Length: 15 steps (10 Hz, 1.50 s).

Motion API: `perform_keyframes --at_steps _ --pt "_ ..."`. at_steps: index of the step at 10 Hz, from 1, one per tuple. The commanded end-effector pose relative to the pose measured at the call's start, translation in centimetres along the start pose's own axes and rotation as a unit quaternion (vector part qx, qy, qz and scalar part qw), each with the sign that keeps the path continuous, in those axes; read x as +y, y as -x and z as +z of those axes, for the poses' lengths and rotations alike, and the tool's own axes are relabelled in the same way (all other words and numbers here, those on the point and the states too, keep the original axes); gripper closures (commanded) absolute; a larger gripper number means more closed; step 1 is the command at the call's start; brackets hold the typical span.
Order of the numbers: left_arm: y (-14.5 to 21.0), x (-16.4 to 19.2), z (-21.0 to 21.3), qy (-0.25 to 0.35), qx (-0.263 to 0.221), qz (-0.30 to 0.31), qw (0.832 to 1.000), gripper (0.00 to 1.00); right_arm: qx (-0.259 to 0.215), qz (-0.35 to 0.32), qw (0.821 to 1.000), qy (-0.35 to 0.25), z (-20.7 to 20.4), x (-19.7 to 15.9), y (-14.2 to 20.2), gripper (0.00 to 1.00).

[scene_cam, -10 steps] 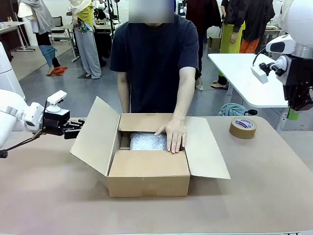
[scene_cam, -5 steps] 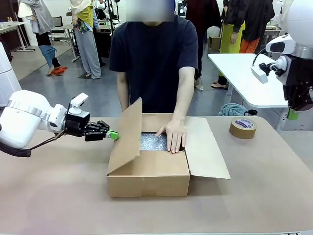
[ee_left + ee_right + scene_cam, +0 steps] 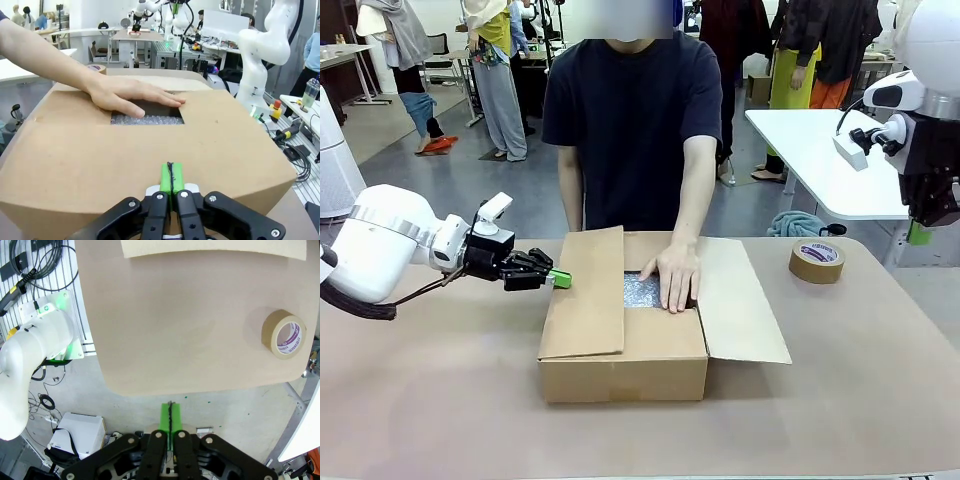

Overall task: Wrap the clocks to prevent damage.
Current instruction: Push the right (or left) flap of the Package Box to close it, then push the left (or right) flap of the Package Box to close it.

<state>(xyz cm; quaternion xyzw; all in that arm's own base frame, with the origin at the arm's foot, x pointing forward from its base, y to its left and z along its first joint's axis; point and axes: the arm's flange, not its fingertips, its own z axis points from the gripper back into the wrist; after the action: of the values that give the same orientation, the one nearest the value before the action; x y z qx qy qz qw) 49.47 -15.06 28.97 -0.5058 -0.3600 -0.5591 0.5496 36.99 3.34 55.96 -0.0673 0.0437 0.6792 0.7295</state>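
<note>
While hand (image 3: 672, 276) rests on box (image 3: 623, 378), tape roll (image 3: 817, 260) print unreadable.

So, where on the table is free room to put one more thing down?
Free: the wide table strip on the robot's side of the box, and the patch between the open right flap and the tape roll. Crowded: the box's left side, where the left gripper meets the left flap, and its opening, where the person's hand rests.
</note>
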Motion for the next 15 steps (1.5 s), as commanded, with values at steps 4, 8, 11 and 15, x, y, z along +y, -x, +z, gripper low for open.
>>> perform_keyframes --at_steps 4,8,11,15 --pt "1.1 -2.2 0.9 0.014 0.055 -0.059 0.997 0.99 -0.005 -0.004 1.0 -0.003 -0.2 0.1 -0.1 0.99" --pt "0.1 0.0 0.0 0.002 0.01 -0.014 1.0 0.99 -0.005 -0.004 1.0 -0.003 -0.2 0.1 -0.1 0.99" --pt "0.1 0.0 0.0 0.002 0.01 -0.014 1.0 0.99 -0.005 -0.004 1.0 -0.003 -0.2 0.1 -0.1 0.99" --pt "0.1 0.0 0.0 0.002 0.01 -0.014 1.0 0.99 -0.005 -0.004 1.0 -0.003 -0.2 0.1 -0.1 0.99"
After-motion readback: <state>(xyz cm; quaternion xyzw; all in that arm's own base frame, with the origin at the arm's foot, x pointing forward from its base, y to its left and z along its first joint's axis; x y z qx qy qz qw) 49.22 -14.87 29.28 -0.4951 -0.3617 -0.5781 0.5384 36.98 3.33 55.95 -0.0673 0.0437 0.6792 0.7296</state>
